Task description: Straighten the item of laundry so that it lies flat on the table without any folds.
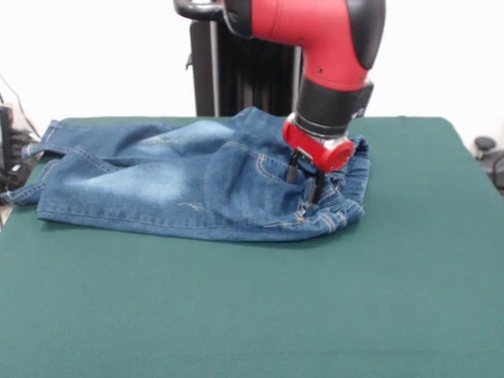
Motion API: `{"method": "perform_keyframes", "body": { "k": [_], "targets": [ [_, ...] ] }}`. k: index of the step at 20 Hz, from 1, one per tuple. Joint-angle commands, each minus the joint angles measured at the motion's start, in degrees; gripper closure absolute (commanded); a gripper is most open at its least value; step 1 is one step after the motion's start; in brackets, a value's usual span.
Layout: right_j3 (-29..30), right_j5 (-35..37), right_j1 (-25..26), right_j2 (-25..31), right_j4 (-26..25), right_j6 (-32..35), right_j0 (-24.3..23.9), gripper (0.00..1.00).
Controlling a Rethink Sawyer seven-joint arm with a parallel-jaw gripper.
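The table (252,315) is showing a broad bare stretch of dark green at the near side. Past that, the jeans (189,189) are lying across the far half of it, nearer the left than the right, with the legs reaching to the picture's left, where the cuffs are hanging at or just over the table's left edge. The waistband is sitting bunched and ruffled at the picture's right, and the cloth around the pockets is rising in soft folds, so the jeans are not lying flat. The two legs are overlapping each other along their length, the nearer one lying on top.

The pincer (305,179) is pressing down into the denim just beside the waistband, its two thin dark fingers (293,168) standing fully apart with a ridge of cloth between them; whether they are truly pinching that ridge I cannot tell. Above it, the red wrist and black collar of the arm (331,71) are coming down from the top, in front of the dark pedestal (236,79) at the far edge
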Motion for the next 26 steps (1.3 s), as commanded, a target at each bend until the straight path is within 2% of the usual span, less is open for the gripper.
{"method": "perform_keyframes", "body": {
  "k": [1, 4, 5, 8, 13, 18, 22, 26],
  "targets": [
    [-0.8, -2.7, 1.1, 8.8, 2.5, 4.1, -5.3, 0.00],
    [-0.1, -3.9, 0.4, 12.4, 1.8, 3.5, -7.6, 0.00],
    [-0.1, -4.4, 0.4, 14.2, 0.6, 2.7, -9.1, 1.00],
    [0.4, -4.7, 0.1, 16.5, 0.6, 2.5, -10.8, 1.00],
    [3.9, -2.3, -3.9, 19.8, 1.2, 2.8, -13.6, 1.00],
    [7.3, -1.7, -7.1, 25.5, 1.4, 2.8, -16.6, 1.00],
    [6.7, -2.8, -6.7, 26.8, 3.2, 5.3, -15.6, 1.00],
    [4.5, -5.4, -4.4, 24.0, 6.6, 10.3, -10.5, 1.00]
  ]
}}
